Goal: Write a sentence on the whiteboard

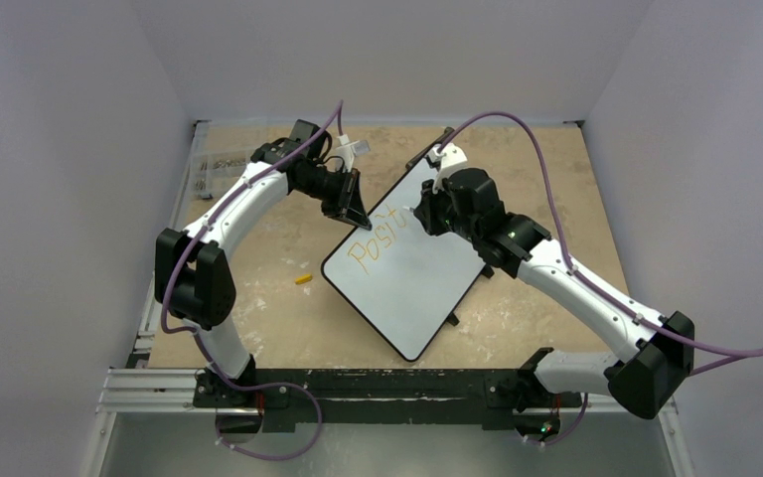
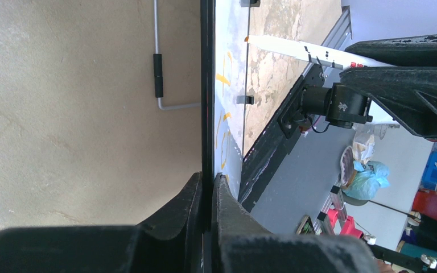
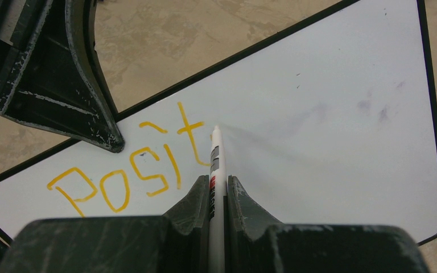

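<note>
Currently the whiteboard point(image 1: 407, 268) sits mid-table point(image 1: 258, 328), turned diagonally, one corner towards the arm bases and the opposite corner at the far edge. It does not lie flat; its far-left edge is raised.

Left gripper point(image 1: 350, 204): at the board's far-left edge. In the left wrist view its fingers point(image 2: 196, 196) are closed on the thin black frame point(image 2: 207, 85), one pad on each side, no gap showing. A thin metal rod point(image 2: 158, 74) with a black sleeve shows just beside the frame, on the side away from the white face.

Right gripper point(image 1: 425, 214): over the upper part of the board, near the left gripper but apart from it. In the right wrist view the jaws are clamped around a white marker point(image 3: 215, 165), which runs straight out between the fingers. The marker tip is slightly off the white surface just beside the last letter.

Lettering point(image 3: 131, 176): orange-yellow, one line only, reads "Posit". It runs along the board's far-left edge, starting close to the left-hand corner. The "t" is the letter nearest the tip. From the top camera the same word point(image 1: 373, 246) sits between the two grippers.

Board surface to the right of the writing: blank white with a few faint grey smudges point(image 3: 375, 108).

Other items: a small yellow cap-like piece point(image 1: 303, 279) on the table left of the board, apart from it; a clear bag point(image 1: 214, 164) with small dark contents at the far-left corner of the table, contents too small to identify.
</note>
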You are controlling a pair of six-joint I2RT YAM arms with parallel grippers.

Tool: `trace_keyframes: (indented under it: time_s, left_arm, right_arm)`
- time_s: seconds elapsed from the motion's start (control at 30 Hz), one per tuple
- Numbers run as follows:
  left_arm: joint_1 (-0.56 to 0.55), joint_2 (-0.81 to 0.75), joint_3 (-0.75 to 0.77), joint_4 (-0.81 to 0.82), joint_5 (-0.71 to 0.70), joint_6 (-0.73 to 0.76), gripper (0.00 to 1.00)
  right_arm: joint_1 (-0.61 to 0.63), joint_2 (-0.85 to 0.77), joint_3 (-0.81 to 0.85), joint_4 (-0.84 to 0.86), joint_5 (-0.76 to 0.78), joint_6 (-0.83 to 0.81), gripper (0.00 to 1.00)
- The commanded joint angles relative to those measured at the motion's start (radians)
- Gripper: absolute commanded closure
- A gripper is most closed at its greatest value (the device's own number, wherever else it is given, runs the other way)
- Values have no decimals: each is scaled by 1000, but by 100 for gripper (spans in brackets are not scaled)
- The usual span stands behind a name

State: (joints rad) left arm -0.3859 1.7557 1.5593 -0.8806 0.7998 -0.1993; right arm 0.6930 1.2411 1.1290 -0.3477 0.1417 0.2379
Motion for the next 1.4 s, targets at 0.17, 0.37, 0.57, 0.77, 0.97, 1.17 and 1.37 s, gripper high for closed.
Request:
trace_keyframes:
  time_s: [0.17, 0.37, 0.57, 0.77, 0.97, 1.17, 1.37]
  left_arm:
    - [-24, -35, -2, -10, -30, 18, 100]
    - [-24, -35, -2, -10, -32, 17, 100]
    - [-26, -37, -4, -10, -32, 17, 100]
    - [-28, -39, -4, -10, -33, 17, 100]
    - [-30, -41, -3, -10, -36, 17, 100]
    - [-30, -42, -4, -11, -35, 18, 100]
    - [-30, -42, -4, -12, -37, 18, 100]
  right_arm:
    - [-20, 4, 61, 29, 13, -55, 100]
    - [-50, 25, 78, 43, -30, -65, 100]
    - [-67, 45, 95, 51, -56, -70, 100]
    - [-69, 56, 97, 65, -86, -69, 100]
    - [-70, 67, 95, 72, -101, -64, 100]
    - [-70, 58, 54, 82, -108, -50, 100]
    - [-70, 21, -15, 84, -101, -34, 100]
